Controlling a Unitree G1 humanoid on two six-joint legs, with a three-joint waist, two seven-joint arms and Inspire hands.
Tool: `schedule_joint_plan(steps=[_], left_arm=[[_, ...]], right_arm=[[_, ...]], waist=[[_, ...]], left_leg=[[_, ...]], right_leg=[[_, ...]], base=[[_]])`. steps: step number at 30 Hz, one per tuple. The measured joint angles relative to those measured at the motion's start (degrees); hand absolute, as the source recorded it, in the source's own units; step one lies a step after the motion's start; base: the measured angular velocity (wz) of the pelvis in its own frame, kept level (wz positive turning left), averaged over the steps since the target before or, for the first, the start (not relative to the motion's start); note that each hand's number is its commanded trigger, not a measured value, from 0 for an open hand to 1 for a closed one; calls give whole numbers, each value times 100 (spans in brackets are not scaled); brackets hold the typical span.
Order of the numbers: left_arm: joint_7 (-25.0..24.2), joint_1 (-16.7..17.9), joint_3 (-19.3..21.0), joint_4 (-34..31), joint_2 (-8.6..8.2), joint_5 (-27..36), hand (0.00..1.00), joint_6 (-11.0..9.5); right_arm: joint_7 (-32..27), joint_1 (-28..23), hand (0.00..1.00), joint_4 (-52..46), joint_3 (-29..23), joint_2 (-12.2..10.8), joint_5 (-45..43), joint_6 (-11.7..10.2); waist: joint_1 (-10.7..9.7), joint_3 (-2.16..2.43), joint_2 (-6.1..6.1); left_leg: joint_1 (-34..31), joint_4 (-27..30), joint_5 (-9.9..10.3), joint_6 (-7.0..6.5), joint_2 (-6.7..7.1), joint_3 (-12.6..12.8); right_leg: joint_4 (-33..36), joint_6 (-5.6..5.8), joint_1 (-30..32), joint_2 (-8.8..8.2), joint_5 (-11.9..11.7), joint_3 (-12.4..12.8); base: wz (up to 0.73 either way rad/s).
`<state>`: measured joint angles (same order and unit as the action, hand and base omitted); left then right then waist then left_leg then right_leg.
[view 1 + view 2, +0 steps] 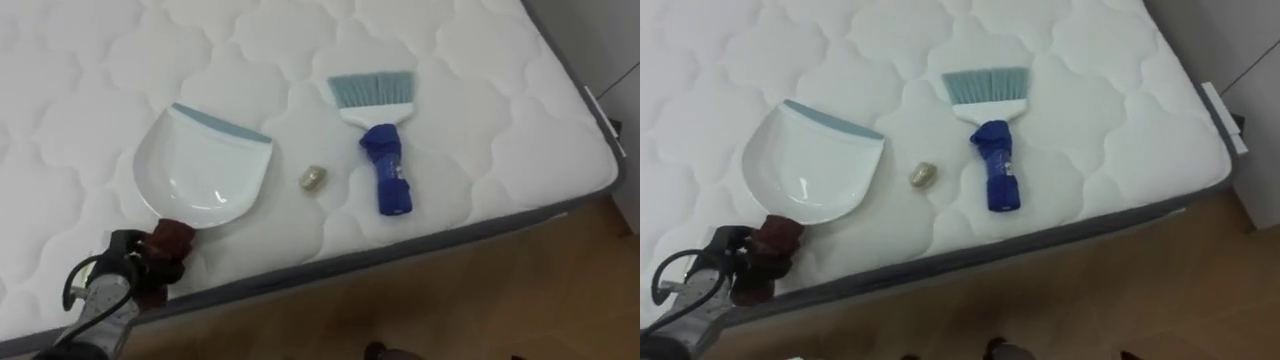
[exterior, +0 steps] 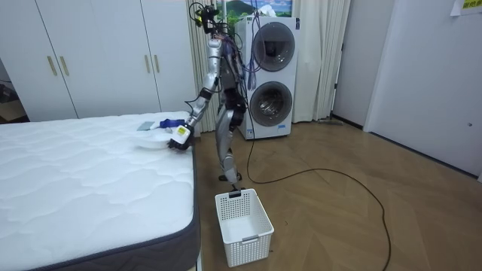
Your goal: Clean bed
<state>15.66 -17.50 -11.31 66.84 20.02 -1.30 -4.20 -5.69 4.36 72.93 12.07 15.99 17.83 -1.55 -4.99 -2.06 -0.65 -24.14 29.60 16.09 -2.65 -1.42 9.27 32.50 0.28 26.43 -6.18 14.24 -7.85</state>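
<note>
Bed [image 1: 90,90] front and centre, a white quilted mattress with a grey border, and all the gear sits near its close edge. Down in the lower left, the left hand [image 1: 140,265] is clamped on the dark red handle [image 1: 172,237] of the white dustpan [image 1: 205,170], fingers curled right round it. The pan lies out on the quilting, its blue-grey lip pointing away from the robot. Just beside the pan's right corner is a small pale crumpled scrap [image 1: 310,179], touching neither the pan nor the brush [image 1: 383,140]. It lies between the two. The brush lies flat to the right of it, pale blue bristles fanned away from the robot, and its deep blue grip points back toward the mattress edge.

In the room view the robot stands upright on the wooden floor [image 2: 339,211] at the side of the bed, close to its corner, with one arm reaching down to the pan. Two stacked washing machines [image 2: 271,75] stand behind it. A white slatted basket [image 2: 242,226] sits on the floor near the bed's corner, well apart from the pan.
</note>
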Motion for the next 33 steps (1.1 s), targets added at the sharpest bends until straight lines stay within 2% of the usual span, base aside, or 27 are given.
schedule_joint_plan(steps=[5, 7, 12, 16, 17, 23, 28, 33], left_arm=[[7, 227, -30, -94, 13, -112, 100, -14], [4, 384, -19, -225, 21, -118, 100, -35], [-17, 779, -17, -494, 78, -265, 100, -77], [-67, 1094, -15, -858, 64, -539, 100, -80], [-85, 1100, -16, -860, 64, -569, 100, -82], [-217, 1309, -10, -954, 65, -637, 100, -127], [-440, 1453, -2, -1108, 59, -725, 100, -132], [-657, 1474, -3, -1122, 57, -800, 100, -135]], right_arm=[[-194, 105, 0, -48, -8, 7, 323, -144], [-370, 109, 0, -294, -309, 10, 468, -177], [-915, 168, 0, -706, -986, 24, 615, -276], [-1607, 198, 0, -1263, -1206, 35, 650, -392], [-1703, 235, 0, -1343, -1258, 35, 635, -407], [-2818, 377, 0, -2057, -1406, 208, 403, -842], [-3641, 468, 0, -2455, -1567, 238, -238, -982], [-4240, 696, 0, -2926, -1573, 240, -432, -1188]], waist=[[57, 51, -30], [77, 103, -48], [53, 123, -33], [68, 128, -28], [68, 128, -28], [69, 129, -29], [92, 132, -24], [149, 132, -25]], left_leg=[[79, -40, -8, 9, 5, -17], [107, -51, -7, 9, 1, -4], [282, -187, -10, 14, 5, 12], [265, -194, -12, 17, -12, 36], [266, -207, -12, 17, -8, 53], [290, -255, -27, 19, 0, 150], [258, -321, -69, 10, 15, 179], [263, -314, -80, 14, 16, 209]], right_leg=[[-85, 0, -122, 14, 0, -50], [-98, 0, -141, 14, 0, -50], [-135, 1, -261, 9, -1, -33], [-207, 2, -239, 22, -1, -19], [-222, 2, -235, 22, -1, -13], [-263, 14, -239, 41, -22, 37], [-170, 25, -121, 19, -28, 122], [-176, 25, -119, 17, -28, 129]], base=[[3], [0], [-2], [-4], [-9], [-5], [-2], [-1]])
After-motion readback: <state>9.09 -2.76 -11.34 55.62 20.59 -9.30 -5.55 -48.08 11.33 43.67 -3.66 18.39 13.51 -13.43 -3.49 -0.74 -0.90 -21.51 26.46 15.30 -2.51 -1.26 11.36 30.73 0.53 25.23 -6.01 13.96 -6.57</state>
